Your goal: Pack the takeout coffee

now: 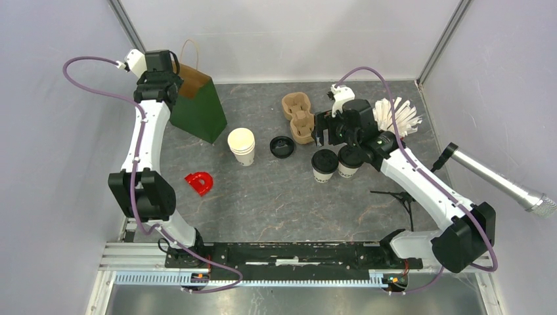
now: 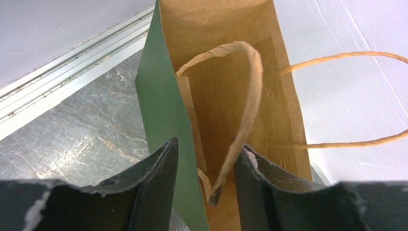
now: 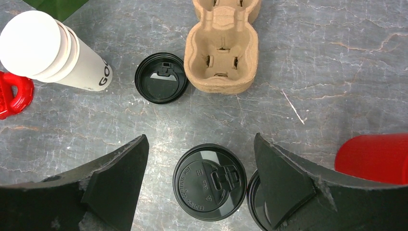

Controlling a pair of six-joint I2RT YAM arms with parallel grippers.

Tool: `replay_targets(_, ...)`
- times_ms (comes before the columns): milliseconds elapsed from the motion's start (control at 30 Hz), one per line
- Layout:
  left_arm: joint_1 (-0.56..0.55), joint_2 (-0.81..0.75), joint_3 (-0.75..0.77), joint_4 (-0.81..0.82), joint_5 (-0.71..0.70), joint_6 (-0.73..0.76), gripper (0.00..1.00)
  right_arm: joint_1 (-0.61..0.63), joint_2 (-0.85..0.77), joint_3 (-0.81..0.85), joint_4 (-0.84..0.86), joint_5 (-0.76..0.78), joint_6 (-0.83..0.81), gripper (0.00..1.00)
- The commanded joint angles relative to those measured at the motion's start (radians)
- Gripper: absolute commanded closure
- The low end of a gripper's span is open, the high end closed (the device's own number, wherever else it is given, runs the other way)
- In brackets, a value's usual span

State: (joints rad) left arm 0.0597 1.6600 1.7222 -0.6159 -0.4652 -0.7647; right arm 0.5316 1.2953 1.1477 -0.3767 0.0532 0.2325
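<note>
Takeout coffee [image 1: 324,163]: white paper cup with faint dark print on its side and a round black plastic lid with embossed lettering and a sip tab. It stands upright on the counter [image 1: 276,203], right of centre, directly below the right gripper.
Second lidded cup [image 1: 348,159]: same make, touching or just beside the first on its right; the wrist view shows only a sliver of its lid.
Right gripper [image 3: 200,137]: the matte black fingers are spread wide and hold nothing, 1 on each side of the coffee lid [image 3: 209,188], above it.
Left gripper [image 2: 206,142]: at the mouth of the bag at the far left. The fingers are partly apart, with the bag's green wall and 1 twisted paper handle between them. I cannot tell whether they press on either.
Bag [image 1: 197,108]: stiff paper, green outside, brown kraft inside, standing upright and open with 2 cord handles.
Carrier [image 3: 223,53]: moulded brown pulp, rounded pockets with slit bases, beyond the coffee.
Loose lid [image 3: 161,78]: black plastic, lying flat just left of the carrier.
Cup stack [image 3: 43,48]: nested white lidless cups with rolled rims, left of the loose lid.
Straw cup [image 1: 394,117]: red, holding a fan of white straws, right of the gripper.
Counter: grey, with marble-like veining.
</note>
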Motion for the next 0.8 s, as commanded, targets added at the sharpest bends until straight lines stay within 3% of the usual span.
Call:
replay_targets(0, 0.015, -0.007, -0.018, 0.006, -0.009, 0.019, 0.47, 0.004, 0.001, 0.059, 0.010, 0.006, -0.022, 0.13)
replay_targets(300, 0.026, -0.009, -0.033, 0.018, 0.011, 0.023, 0.60, 0.005, -0.006, 0.056, 0.004, 0.014, -0.034, 0.13)
replay_targets(467, 0.028, -0.010, -0.029, 0.015, 0.013, 0.038, 0.73, 0.005, -0.007, 0.063, 0.002, 0.021, -0.040, 0.13)
replay_targets(767, 0.031, -0.009, -0.039, -0.003, 0.013, 0.042, 0.71, 0.005, -0.009, 0.069, 0.001, 0.013, -0.035, 0.12)
